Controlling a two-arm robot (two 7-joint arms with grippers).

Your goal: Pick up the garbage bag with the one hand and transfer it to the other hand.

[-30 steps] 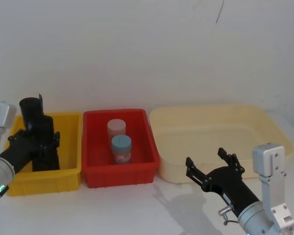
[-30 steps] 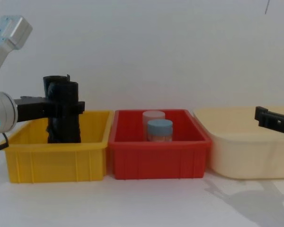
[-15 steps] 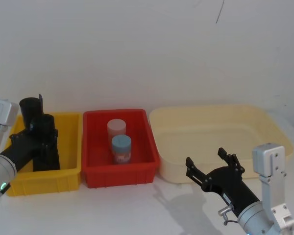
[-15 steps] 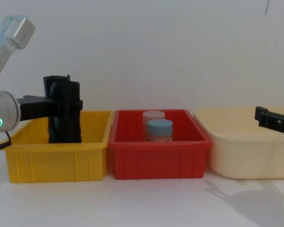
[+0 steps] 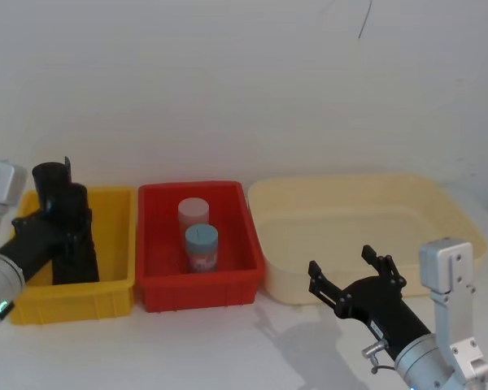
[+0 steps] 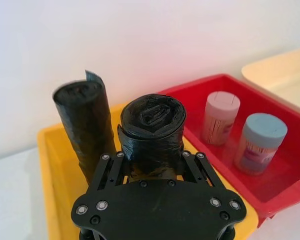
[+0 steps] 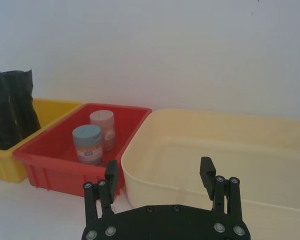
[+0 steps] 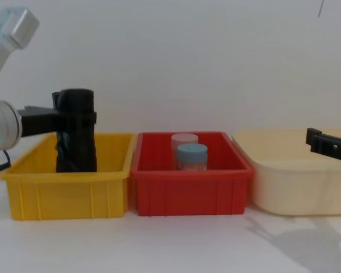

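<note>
- While my left pincer (image 5: 58, 226) is closed on the bag (image 6: 152, 125), its fingers (image 6: 111, 169) press the roll's two sides just under the top.
- The bag stands upright in the yellow bin (image 5: 118, 244), and its top rises well above the rim.
- A slimmer roll (image 5: 47, 177) stands just behind it; I cannot tell whether the two touch.
- To the bag's right the bin floor is bare up to the wall.
- Next comes the red bin (image 5: 199, 294) with two jars (image 5: 201, 244), their lids lower than the bag's top.
- My right pincer (image 5: 340, 262) hangs wide open and empty over the tabletop (image 5: 187, 349), in front of the cream tub (image 5: 350, 183) and well apart from the bag.
- Between my pincers, the space over the red bin is open down to the jar lids.
</note>
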